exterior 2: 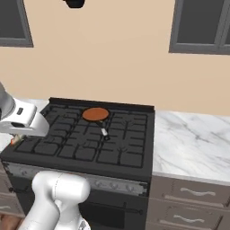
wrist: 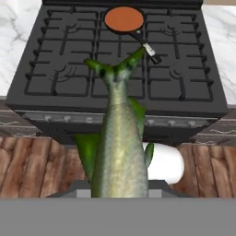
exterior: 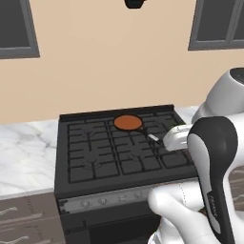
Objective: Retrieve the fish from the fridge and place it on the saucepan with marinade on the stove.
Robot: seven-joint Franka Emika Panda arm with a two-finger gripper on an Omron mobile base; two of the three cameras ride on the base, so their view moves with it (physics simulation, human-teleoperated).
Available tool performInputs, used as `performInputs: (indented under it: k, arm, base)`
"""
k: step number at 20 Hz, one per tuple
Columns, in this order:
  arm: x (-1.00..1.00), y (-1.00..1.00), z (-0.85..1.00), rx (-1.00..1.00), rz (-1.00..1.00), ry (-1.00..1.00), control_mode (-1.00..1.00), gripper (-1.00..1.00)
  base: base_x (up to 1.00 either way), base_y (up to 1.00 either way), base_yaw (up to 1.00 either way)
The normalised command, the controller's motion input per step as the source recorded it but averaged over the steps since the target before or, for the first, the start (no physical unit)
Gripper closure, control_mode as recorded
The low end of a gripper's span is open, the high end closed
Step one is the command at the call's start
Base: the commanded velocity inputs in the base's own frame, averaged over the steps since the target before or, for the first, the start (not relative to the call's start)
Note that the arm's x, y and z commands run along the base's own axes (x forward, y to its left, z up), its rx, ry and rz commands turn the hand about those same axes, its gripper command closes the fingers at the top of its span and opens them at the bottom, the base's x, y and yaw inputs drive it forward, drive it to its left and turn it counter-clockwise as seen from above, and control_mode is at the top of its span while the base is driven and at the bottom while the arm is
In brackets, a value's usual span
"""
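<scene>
So the fish (wrist: 119, 138) is right there in the hand view, filling the lower middle of the frame, tail fin pointing up toward the stove (wrist: 117, 69). It's a slim greenish-silver thing and it hangs well short of the range, over the wooden floor (wrist: 27, 166) in front of it. The fingers are pinched on it near the head end, held partly apart by its body. You can't actually see the tips past the fish body, but it's clearly riding with the hand.

The saucepan (wrist: 124, 19) sits at the upper middle of that view, on a back burner, with the orange-brown marinade (wrist: 123, 18) lying flat inside and the short handle sticking out toward lower right. In the left base view the same pan is at centre, toward the back of the grates.

My take on doing this bit well: carry the fish forward over the front grates, keep it high enough that the dangling tail doesn't drag on the cast iron, and line it up over the middle of the orange disc instead of the rim or handle side. Then come down low before letting go, so it doesn't bounce out.

Marble worktop (exterior 2: 193, 139) runs off either side of the range.
</scene>
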Motion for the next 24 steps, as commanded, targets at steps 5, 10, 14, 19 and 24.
performInputs:
  k: [5, 10, 14, 19, 24]
  arm:
    - [0.00, 0.00, 0.00, 0.00, 0.00, 0.00, 1.00, 1.00]
    - [0.49, 0.00, -0.06, 0.00, 0.00, 0.00, -1.00, 1.00]
    - [1.00, -0.01, -0.13, 0.01, 0.00, 0.00, -1.00, 1.00]
    - [0.98, -0.01, -0.32, 0.00, 0.00, 0.00, -1.00, 1.00]
    - [0.73, 0.00, -0.53, 0.00, 0.00, -0.03, -1.00, 1.00]
  base:
    - [0.42, 0.00, 0.00]
    - [0.23, 0.00, 0.00]
    - [0.00, 0.00, 0.00]
    - [0.00, 0.00, 0.00]
    - [0.00, 0.00, 0.00]
